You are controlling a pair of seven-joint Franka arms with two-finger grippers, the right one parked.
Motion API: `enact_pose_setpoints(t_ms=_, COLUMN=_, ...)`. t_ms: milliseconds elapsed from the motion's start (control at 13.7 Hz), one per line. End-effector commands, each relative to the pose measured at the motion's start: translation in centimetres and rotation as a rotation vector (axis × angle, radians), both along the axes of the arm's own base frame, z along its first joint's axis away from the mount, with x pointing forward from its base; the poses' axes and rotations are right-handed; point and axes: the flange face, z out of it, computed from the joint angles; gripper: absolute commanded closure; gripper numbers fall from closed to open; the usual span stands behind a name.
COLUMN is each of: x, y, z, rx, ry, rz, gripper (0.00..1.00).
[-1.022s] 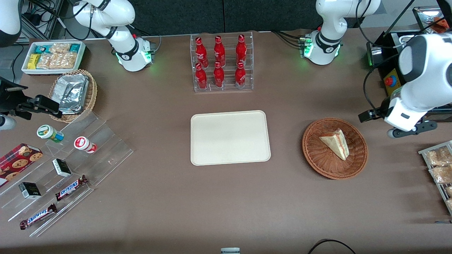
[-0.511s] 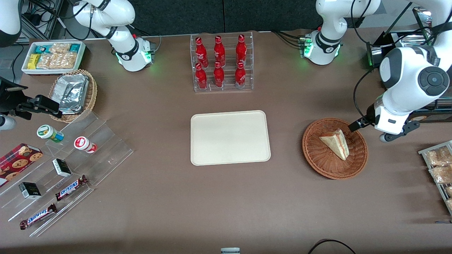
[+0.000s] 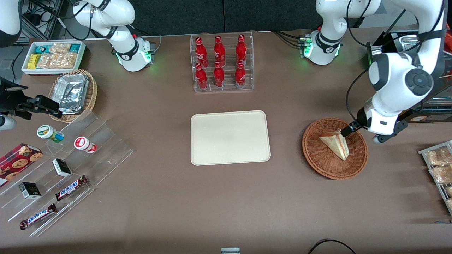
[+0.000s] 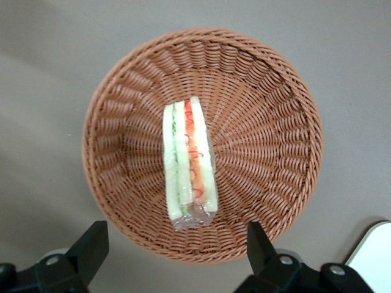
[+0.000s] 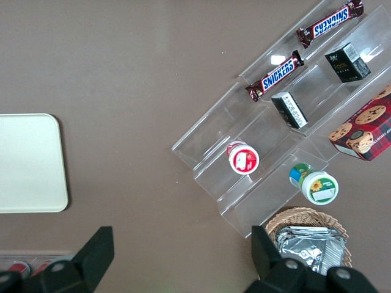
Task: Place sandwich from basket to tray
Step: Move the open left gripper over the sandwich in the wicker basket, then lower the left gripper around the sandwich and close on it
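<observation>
The left arm's gripper (image 3: 348, 131) hangs over the basket (image 3: 334, 169), at the part of its rim farthest from the front camera, its fingers (image 4: 91, 247) spread wide with nothing between them. In the wrist view the two dark fingers stand apart on either side of the sandwich's near end, clear of it and above the weave.

The sandwich (image 3: 335, 143) lies in the basket, a pale wedge in clear wrap standing on its edge, with green and red filling layers running along its upturned face (image 4: 187, 160). Its broad end rests near the basket's wall, close under the gripper; its length runs across the middle of the woven floor.

The basket (image 4: 269, 122) sits on the desk (image 3: 226, 204) toward the working arm's end, well apart from the cream tray (image 3: 230, 137), which lies flat at the middle of the desk with nothing on it. A corner of that tray (image 4: 372, 250) shows in the wrist view, near the basket but not touching it.

A clear rack of red bottles (image 3: 221, 63) stands farther from the front camera than the tray. Toward the parked arm's end are a smaller wicker basket of foil packets (image 3: 72, 94) and a clear stepped stand (image 3: 67, 169) with snack bars and small pots.
</observation>
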Motion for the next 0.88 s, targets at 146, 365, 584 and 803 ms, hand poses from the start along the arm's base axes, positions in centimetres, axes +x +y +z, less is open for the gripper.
enact_pose_setpoints(t_ms=146, x=-0.3, y=-1.7, z=-3.4, rx=-0.004, ry=-0.021, rz=0.026, gripper=0.00)
enact_pose_setpoints(t_ms=365, x=-0.9, y=-1.6, z=-6.0, rx=0.001, ry=-0.030, rz=0.028, gripper=0.00)
enact_pose_setpoints(t_ms=584, x=-2.0, y=-1.3, z=-8.5, rx=0.005, ry=-0.016, rz=0.033, gripper=0.00)
enact_pose_setpoints(t_ms=803, x=-2.4, y=-0.8, z=-9.6, rx=0.007, ry=-0.019, rz=0.040, gripper=0.00)
